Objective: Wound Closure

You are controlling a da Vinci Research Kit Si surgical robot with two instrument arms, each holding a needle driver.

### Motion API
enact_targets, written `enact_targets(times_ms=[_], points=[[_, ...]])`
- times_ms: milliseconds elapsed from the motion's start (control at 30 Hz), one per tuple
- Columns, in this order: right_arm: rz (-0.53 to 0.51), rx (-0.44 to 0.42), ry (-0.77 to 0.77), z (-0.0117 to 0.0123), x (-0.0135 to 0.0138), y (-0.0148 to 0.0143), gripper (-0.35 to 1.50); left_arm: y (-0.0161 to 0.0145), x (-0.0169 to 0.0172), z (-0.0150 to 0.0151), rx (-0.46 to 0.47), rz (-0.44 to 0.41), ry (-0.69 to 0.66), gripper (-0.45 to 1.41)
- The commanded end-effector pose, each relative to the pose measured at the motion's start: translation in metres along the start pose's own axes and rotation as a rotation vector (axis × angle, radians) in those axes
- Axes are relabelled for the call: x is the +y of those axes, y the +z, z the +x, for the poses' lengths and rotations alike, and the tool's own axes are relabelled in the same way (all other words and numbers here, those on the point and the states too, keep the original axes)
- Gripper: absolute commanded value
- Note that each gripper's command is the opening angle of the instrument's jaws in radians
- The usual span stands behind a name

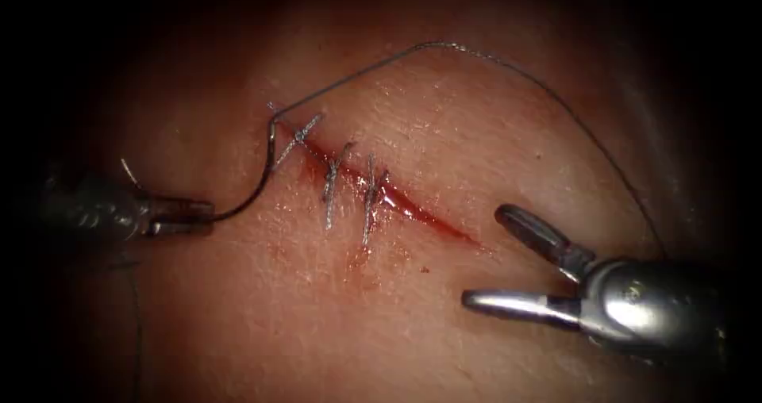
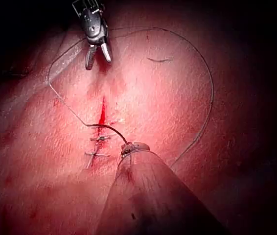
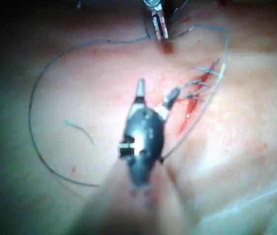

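Right tool in the foreground, to the right of the cut, jaws spread wide, nothing held. Left tool to the left of the cut, jaws closed partway along the needle, the pointed end sticking out free on their left side. Needle curving up toward the cut's upper-left end, apparently clear of the tissue. Thread trailing from the needle's far end, arching over the wound and down behind the right tool. Three stitches across the upper-left part of the cut, the lower-right part gaping, wet with red fluid. Judged stage: between stitches, closure part done. Called for next, by this reading: a fresh grip further back along the curve, point squared to the open edge.
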Motion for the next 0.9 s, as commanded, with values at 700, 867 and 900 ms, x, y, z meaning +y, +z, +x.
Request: enact_targets(times_ms=[700,867,900], points=[[-0.064,-0.092,0.108,0.0015,-0.003,0.005,0.84,0.006,0.0031,0.0055,-0.031,0.17,0.133,-0.45],[-0.154,-0.109,0.071,0.0015,-0.0032,0.0058,0.81,0.0064,0.0034,0.0053,-0.046,0.19,0.133,-0.45],[-0.176,-0.11,0.061,0.0015,-0.0032,0.0059,0.81,0.0065,0.0034,0.0053,-0.046,0.194,0.131,-0.45]])
